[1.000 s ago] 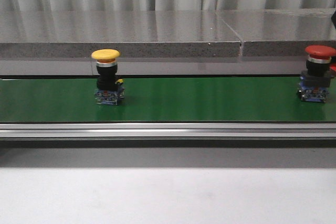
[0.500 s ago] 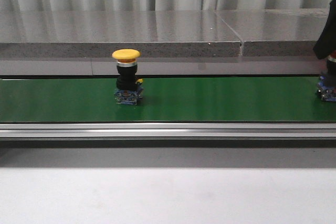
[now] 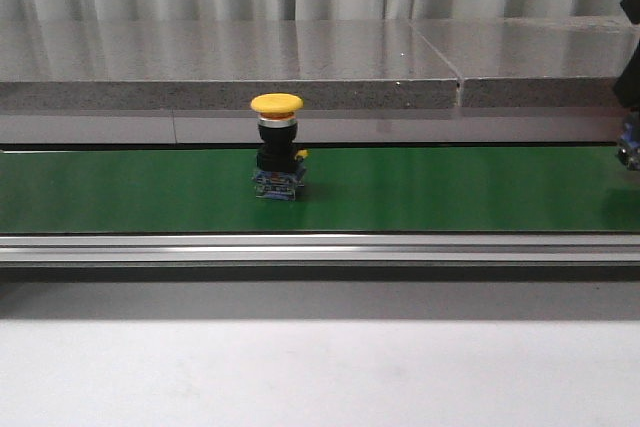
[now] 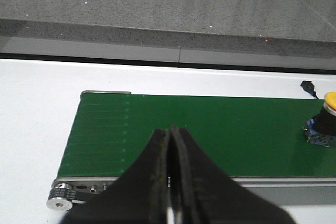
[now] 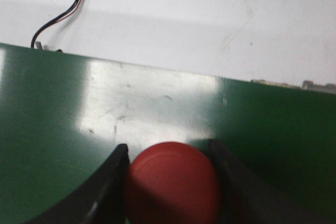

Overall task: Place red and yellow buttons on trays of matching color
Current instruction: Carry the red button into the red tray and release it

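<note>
Two hands in play: right hand (image 5: pixel 170 182) brackets the red button (image 5: pixel 172 182), grip closed, lifting it off the belt; left hand (image 4: pixel 170 182) together, yellow button (image 3: pixel 277 146) untouched on the belt (image 3: pixel 450 192).

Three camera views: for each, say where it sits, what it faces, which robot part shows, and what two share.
Front view: faces forward over the green conveyor belt; yellow mushroom-cap button upright.
Left wrist view: above belt's end; closed left gripper.
Right wrist view: right gripper straddling the red mushroom-cap button.
Shared: front and left wrist views show the yellow button.
</note>
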Available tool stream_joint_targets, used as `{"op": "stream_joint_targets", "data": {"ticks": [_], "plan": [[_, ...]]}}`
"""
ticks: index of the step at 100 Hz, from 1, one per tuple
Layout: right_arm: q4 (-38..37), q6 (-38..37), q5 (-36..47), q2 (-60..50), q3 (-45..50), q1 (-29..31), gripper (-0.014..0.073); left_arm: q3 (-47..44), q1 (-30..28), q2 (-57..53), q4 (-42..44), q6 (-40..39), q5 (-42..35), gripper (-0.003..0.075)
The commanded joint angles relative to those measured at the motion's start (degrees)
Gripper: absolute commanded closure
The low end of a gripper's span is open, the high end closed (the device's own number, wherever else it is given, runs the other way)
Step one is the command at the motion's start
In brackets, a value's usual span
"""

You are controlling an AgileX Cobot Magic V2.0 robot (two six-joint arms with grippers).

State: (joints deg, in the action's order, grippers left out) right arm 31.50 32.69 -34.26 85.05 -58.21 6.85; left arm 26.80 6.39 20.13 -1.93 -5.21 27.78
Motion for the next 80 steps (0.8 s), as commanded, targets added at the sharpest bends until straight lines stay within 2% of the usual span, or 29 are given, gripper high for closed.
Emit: {"op": "stream_joint_targets", "data": {"ticks": [1,24,56,80], "plan": [[1.32,0.33,1.34,-1.83,-4.47,0.08,0.0323,1.54,0.42,0.29,-0.18,0.08,-4.32,0.0739],[1.32,0.01,0.55,-1.78,-13.47,4.42,0.0323,1.54,0.42,0.29,-0.18,0.08,-4.32,0.0739],[1.38,-1.17,7.16,-0.12,-20.04,19.33,0.0323,1.54,0.42,0.29,-0.18,0.08,-4.32,0.0739],[3.26,-2.27,8.53,7.13,-22.25,27.62,0.0323,1.54,0.42,0.29,-0.18,0.08,-4.32,0.0739]]}}
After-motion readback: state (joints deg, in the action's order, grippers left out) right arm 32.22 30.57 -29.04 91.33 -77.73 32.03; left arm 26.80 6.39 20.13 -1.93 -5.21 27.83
